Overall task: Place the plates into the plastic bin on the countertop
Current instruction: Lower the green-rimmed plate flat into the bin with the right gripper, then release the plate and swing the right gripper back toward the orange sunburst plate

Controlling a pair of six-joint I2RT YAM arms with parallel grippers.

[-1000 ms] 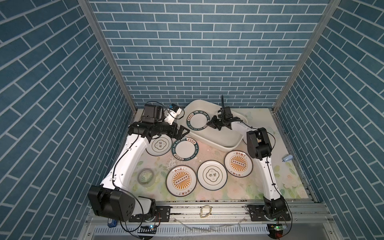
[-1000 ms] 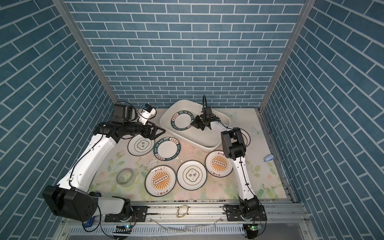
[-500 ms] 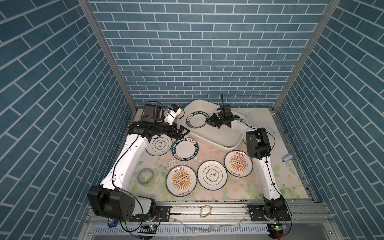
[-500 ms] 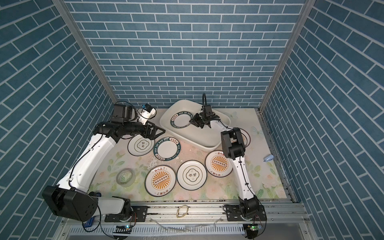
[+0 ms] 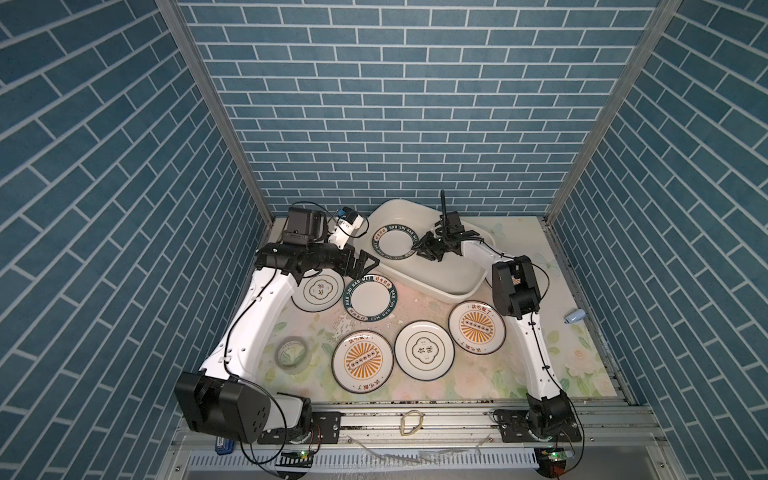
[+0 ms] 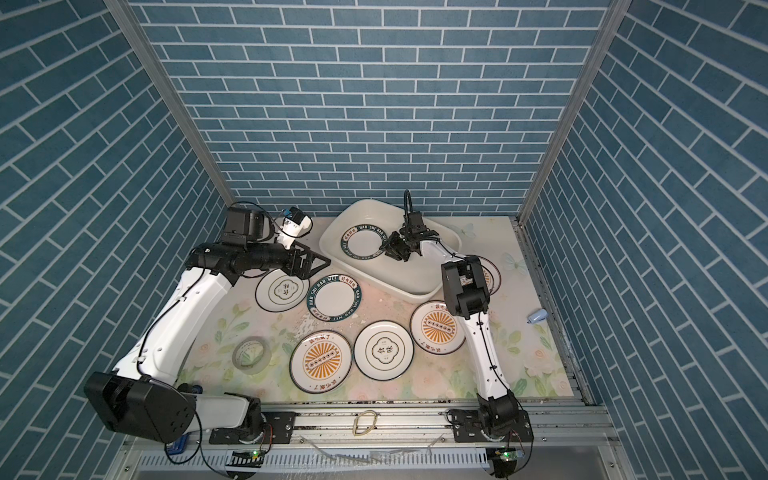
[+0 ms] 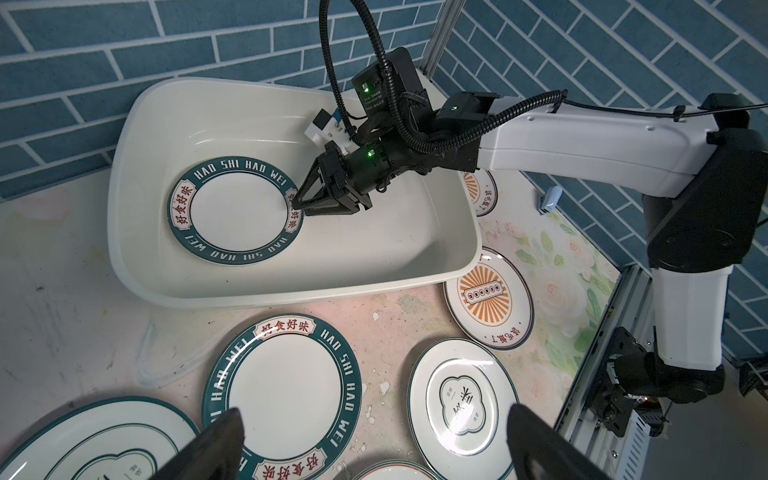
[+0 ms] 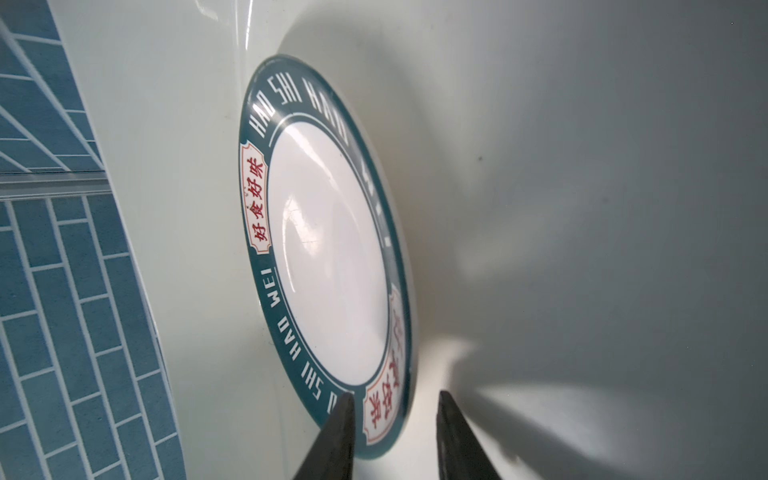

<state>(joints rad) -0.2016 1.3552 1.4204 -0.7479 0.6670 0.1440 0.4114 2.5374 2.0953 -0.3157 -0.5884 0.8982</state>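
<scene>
**Plastic bin** (image 5: 449, 270): cream tub, set askew at the back of the table (image 5: 478, 382), close to the brick wall

**Bin plate** (image 5: 394, 245): green lettered rim, lying flat on the bin floor at the end nearer the left arm

**Right tool** (image 8: 395, 432): reaching into the bin, jaws partly spread astride the bin plate's rim. One finger overlaps the rim and the other stands clear of it, so nothing is pinched

**Left tool** (image 5: 365, 262): jaws spread wide, empty, hovering just outside the bin's near wall above the table

**Plates on the table, all flat:**
- second lettered plate (image 5: 370, 299)
- left emblem plate (image 5: 318, 291), edge to edge with the second lettered plate
- front sunburst plate (image 5: 363, 361)
- middle emblem plate (image 5: 424, 350)
- right sunburst plate (image 5: 477, 327)
- far sunburst plate (image 7: 482, 193), beside the bin and partly hidden by the right arm

**Tape roll** (image 5: 293, 353): translucent, on the table near the left arm
</scene>
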